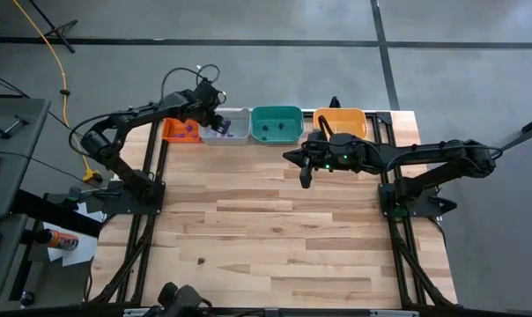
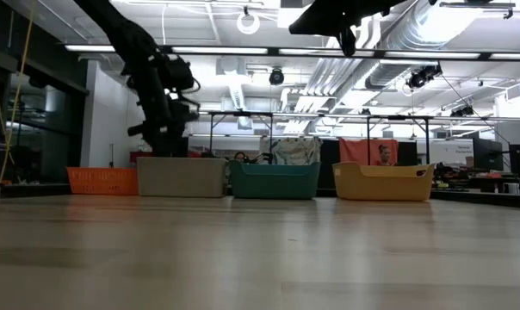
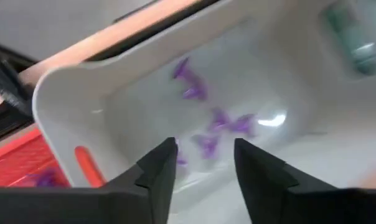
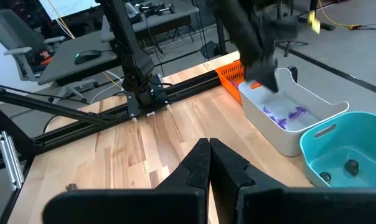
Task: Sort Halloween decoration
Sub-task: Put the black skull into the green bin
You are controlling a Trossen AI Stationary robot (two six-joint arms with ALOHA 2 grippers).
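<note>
Right now the left gripper [image 3: 203, 165] hangs open and empty over the grey tray [image 1: 233, 132] at the table's far edge, purple trinkets [image 3: 228, 122] inside; descending carelessly, its fingers could knock the wall.

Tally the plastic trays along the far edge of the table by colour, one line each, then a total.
Orange-red tray: 1
Grey tray: 1
Teal tray: 1
Yellow-orange tray: 1
Total: 4 trays
</note>
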